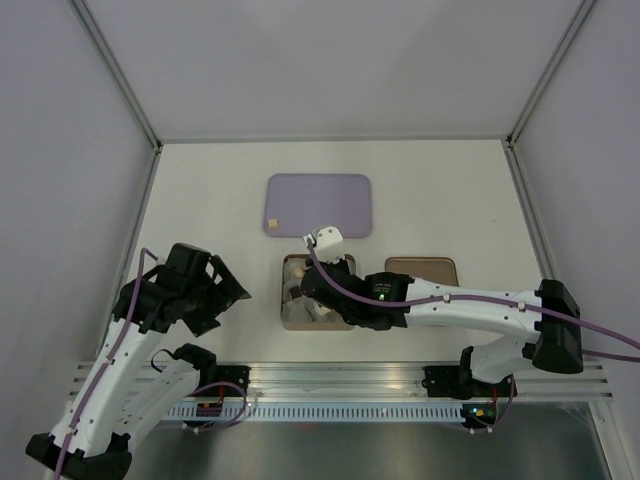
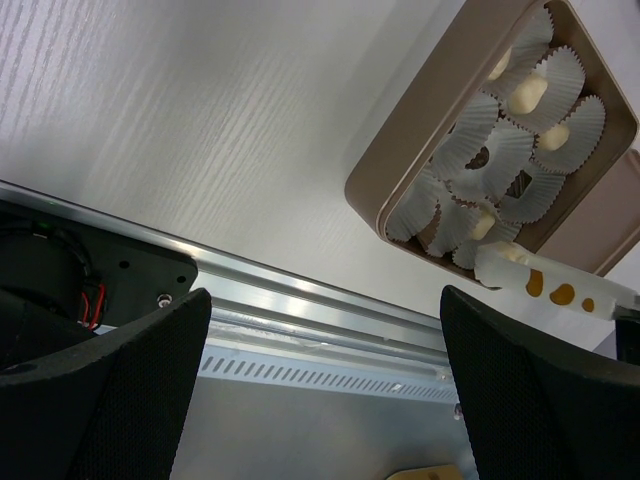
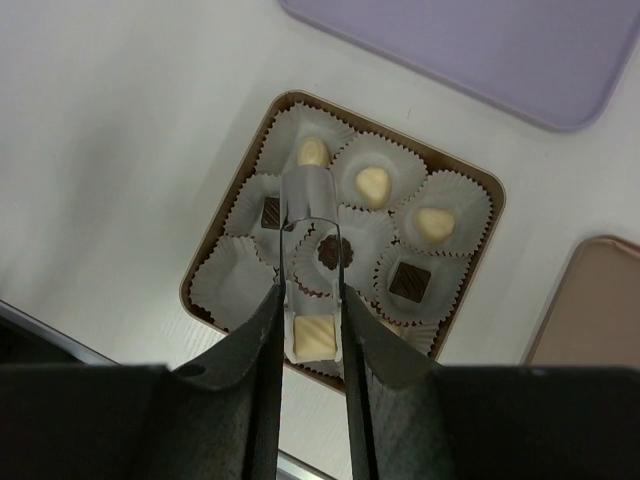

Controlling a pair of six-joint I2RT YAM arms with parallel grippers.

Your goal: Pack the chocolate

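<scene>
Hovering over the box [image 3: 234, 195], tongs [image 3: 308, 200] are clenched by the right gripper [image 3: 310, 300], the left gripper [image 2: 325, 300] spread empty. Chocolate [image 3: 372, 185] is seated in cups [image 3: 230, 285], which could be snagged by low tong tips.

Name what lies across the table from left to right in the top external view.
Left end effector → lone tan chocolate → open box of paper cups → brown lid.
</scene>
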